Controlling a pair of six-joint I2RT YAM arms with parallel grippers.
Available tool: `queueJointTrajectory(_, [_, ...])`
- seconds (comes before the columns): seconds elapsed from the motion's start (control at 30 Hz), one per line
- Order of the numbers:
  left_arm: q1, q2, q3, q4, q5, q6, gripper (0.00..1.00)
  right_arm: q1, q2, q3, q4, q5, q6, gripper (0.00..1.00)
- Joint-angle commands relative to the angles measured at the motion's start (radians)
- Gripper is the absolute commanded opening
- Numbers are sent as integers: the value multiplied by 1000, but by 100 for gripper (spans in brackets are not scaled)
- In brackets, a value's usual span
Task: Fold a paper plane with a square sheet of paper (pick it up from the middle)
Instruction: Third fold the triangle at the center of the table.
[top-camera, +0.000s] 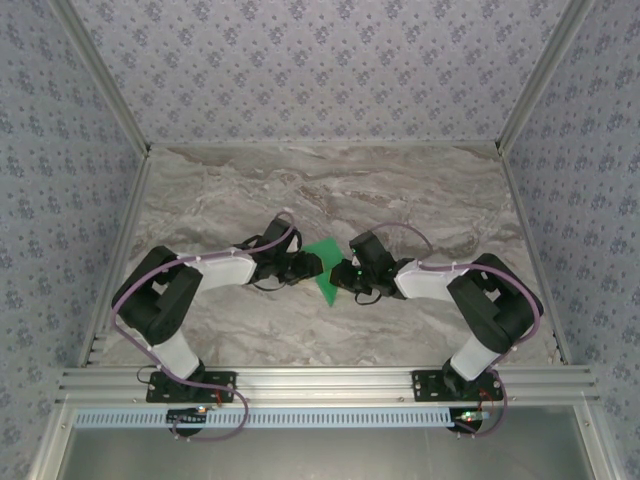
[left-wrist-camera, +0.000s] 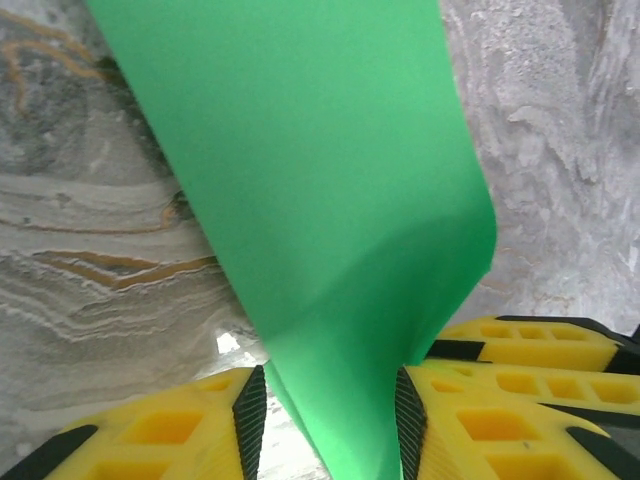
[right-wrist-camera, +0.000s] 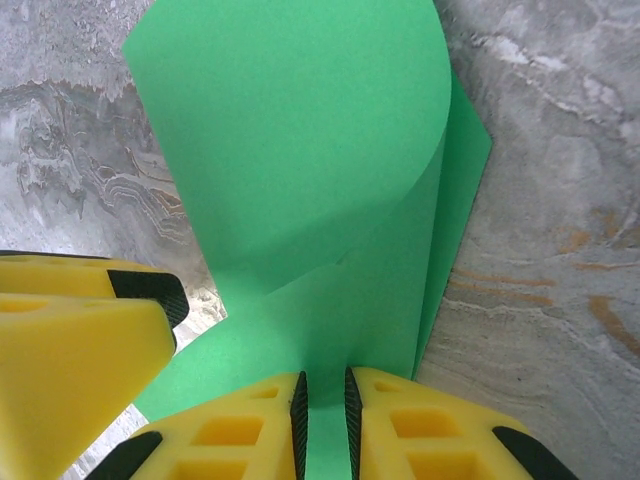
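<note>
The square sheet of paper (top-camera: 324, 262) is bright green, folded and curled, and lies on the marble table between the two grippers. My right gripper (top-camera: 343, 273) is partly open over the sheet's lower edge (right-wrist-camera: 326, 400); a curled flap (right-wrist-camera: 300, 130) rises ahead of the fingers. My left gripper (top-camera: 308, 266) stands open, and the paper (left-wrist-camera: 330, 200) runs down through the wide gap between its fingers (left-wrist-camera: 330, 420), touching the right-hand pad. Each wrist view has a finger of the other gripper at its edge, the right one (left-wrist-camera: 520, 345) and the left one (right-wrist-camera: 70, 330).
The marble tabletop (top-camera: 330, 190) lies under and around the paper. Patterned walls (top-camera: 320, 60) close off the back and both sides. An aluminium rail (top-camera: 320, 380) with the arm bases runs along the near edge.
</note>
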Motion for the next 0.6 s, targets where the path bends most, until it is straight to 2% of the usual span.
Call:
queueJointTrajectory(0.0, [-3,-8,2,37,24,-13,40,-7,-19,-5,-10,13,3,22])
queueJointTrajectory(0.27, [-3,-39,-35,81,47,-33,38,-7,-17,-2,-22,20,6,22])
queueJointTrajectory(0.57, [-3,-2,-39,149,116,-47,26,-10,-27,-1,-21,15,10,22])
